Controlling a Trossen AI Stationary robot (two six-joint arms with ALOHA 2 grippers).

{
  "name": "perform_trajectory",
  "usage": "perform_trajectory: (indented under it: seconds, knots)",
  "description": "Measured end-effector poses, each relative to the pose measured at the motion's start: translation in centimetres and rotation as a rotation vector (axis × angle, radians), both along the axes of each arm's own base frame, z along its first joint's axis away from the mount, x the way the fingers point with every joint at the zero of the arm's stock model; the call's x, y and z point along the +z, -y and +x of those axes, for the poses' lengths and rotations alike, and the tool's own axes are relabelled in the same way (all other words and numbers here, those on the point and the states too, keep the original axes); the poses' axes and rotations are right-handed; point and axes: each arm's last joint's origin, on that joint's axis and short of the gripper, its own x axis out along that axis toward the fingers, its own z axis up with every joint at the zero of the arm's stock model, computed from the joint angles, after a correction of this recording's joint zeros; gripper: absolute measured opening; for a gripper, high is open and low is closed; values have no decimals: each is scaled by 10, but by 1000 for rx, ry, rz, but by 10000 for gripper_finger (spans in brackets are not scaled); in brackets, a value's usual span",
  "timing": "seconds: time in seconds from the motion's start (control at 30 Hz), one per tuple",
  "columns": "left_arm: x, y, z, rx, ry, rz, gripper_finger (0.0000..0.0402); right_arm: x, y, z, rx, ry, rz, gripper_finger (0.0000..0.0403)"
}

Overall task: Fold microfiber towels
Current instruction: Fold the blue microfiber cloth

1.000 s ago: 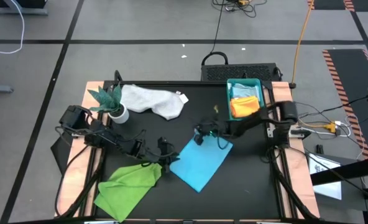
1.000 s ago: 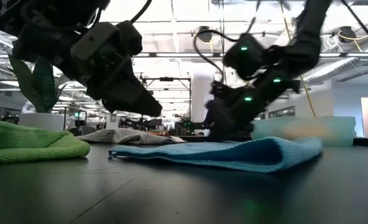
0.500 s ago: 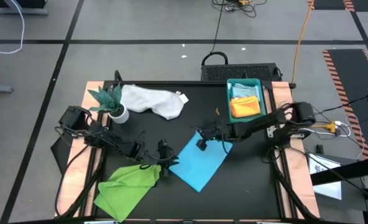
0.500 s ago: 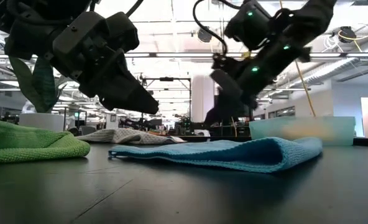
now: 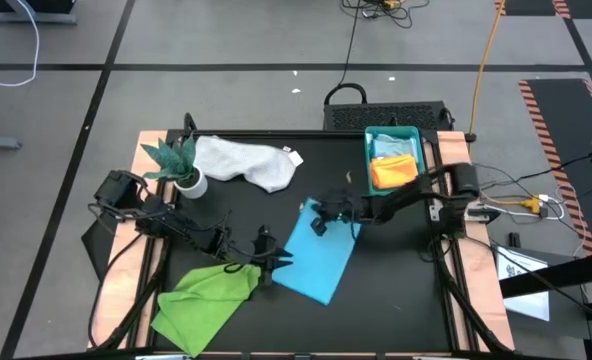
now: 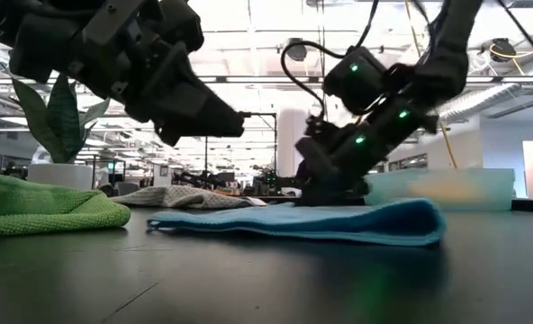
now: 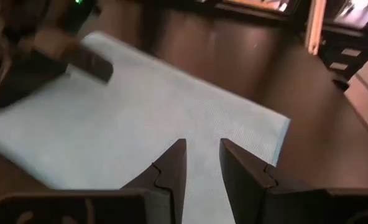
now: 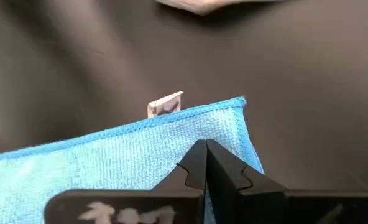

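The bright turquoise-blue towel (image 5: pixel 318 256) lies folded flat on the black table, between my two grippers. My right gripper (image 8: pixel 206 148) is shut, its tips down on the towel near the far corner (image 8: pixel 240 106), where a small white label (image 8: pixel 165 104) sticks out. My left gripper (image 7: pixel 202 154) hovers open above the towel's near left part (image 7: pixel 140 118), clear of it in the low view (image 6: pixel 235 115). The lime green towel (image 5: pixel 206 295) lies crumpled at the near left. The white-grey towel (image 5: pixel 246 162) lies at the far side. My right gripper presses its shut fingertips (image 8: pixel 199 155) down on the top of the turquoise-blue towel, just inside the far corner (image 8: pixel 230 121). The fingers slant down from the table's right side. The towel lies flat on the table beneath them. I cannot tell whether any layer is caught between the fingers.
A teal tray (image 5: pixel 413 133) at the far right holds an orange towel (image 5: pixel 394 172) and a pale blue one (image 5: pixel 388 146). A small plant in a white pot (image 5: pixel 181 168) stands at the far left, beside the white-grey towel.
My right gripper, still shut, rose off the turquoise-blue towel and came back down on it near the far corner. The towel's right fold, which bulged before, now lies flatter, and its far edge has shifted toward the table's left. My left gripper has tipped a little more level.
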Motion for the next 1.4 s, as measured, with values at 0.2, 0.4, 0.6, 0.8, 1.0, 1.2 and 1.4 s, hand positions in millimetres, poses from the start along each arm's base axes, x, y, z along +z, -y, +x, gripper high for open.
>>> perform_trajectory:
  seconds: [0.2, 0.4, 0.6, 0.8, 1.0, 1.2, 1.4]
  knots:
    - [0, 0, 0, -4, -2, 9, 97, 4, -13, 28, 374, 164, -39, 0]
    - [-2, -3, -1, 80, -10, 72, 97, 24, -41, 19, 354, 77, -120, 0]
    - [-16, -16, 5, 273, -15, 122, 97, 28, -65, -12, 72, -155, -125, 0]
    - [-42, -35, 21, 302, 13, 74, 97, 12, -78, -44, -139, -302, -160, 0]
    - [-68, -54, 31, 245, -64, 30, 97, -1, -78, -62, -195, -270, -150, 0]
    - [-73, -61, 30, 220, -137, -74, 97, 7, -92, -66, -33, -151, -190, 0]
    - [-51, -42, 23, 114, -147, -137, 97, 19, -96, -82, -6, -75, -183, 0]
